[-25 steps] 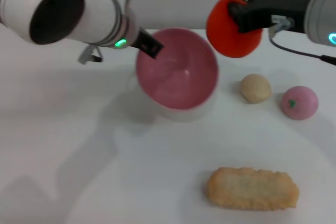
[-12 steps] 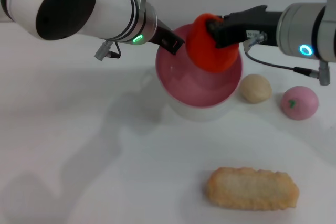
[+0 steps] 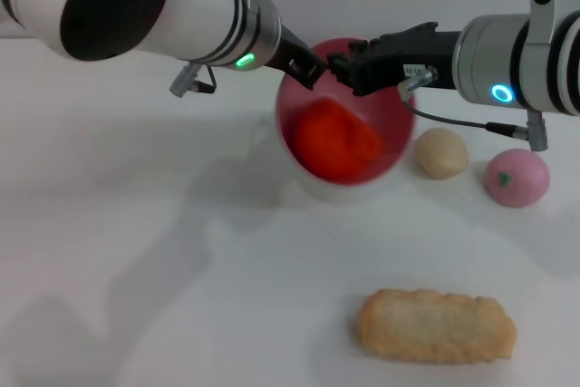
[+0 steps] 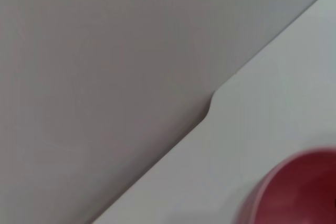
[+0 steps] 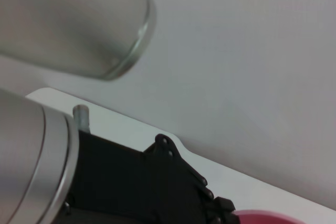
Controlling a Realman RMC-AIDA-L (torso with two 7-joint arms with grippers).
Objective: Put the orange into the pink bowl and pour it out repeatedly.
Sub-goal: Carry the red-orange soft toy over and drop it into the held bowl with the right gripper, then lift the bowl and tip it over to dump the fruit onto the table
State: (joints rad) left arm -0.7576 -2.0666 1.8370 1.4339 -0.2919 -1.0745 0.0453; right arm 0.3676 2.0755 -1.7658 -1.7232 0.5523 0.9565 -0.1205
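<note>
The orange [image 3: 337,138] lies inside the pink bowl [image 3: 292,124], which my left gripper holds up above the middle back of the table. My left gripper [image 3: 304,66] is shut on the bowl's far left rim. Just over the far rim my right gripper [image 3: 349,71] hangs open and empty, above the orange. An edge of the pink bowl [image 4: 299,187] shows in the left wrist view. In the right wrist view the left arm's black gripper [image 5: 157,182] fills the foreground, with a sliver of the bowl's rim [image 5: 268,216] beside it.
A beige round lump [image 3: 441,152] sits right of the bowl, close to its wall. Farther right lies a pink ball with a green mark [image 3: 517,177]. A long tan biscuit-like piece [image 3: 435,325] lies near the front edge.
The right gripper carried the orange leftward over the bowl and let it go; it now lies inside. The left gripper brought the tilted bowl to the right and level.
</note>
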